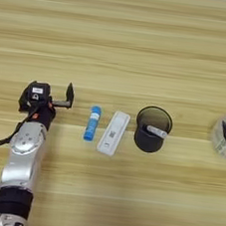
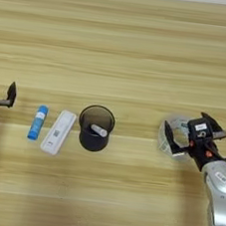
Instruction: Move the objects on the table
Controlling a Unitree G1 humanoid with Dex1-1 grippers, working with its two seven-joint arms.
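Table [image 1: 121,46], wood-grain. Blue tube [image 1: 92,123] lies just left of the white cassette [image 1: 113,132], not touching; both left of the black cup [image 1: 152,129], which holds a small white tube [image 1: 156,131]. Left gripper [image 1: 61,98] at left, near the blue tube, fingers wide, holding nothing. Right gripper [image 2: 193,132] at right, well apart from the cup, fingers wide above a clear round thing [image 2: 174,137].

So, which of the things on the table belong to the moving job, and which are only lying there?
Belong to the job:
- blue tube
- white cassette
- left gripper, beside the tube
- right gripper, over a clear round thing

Only lying there:
- black cup with a small white tube inside
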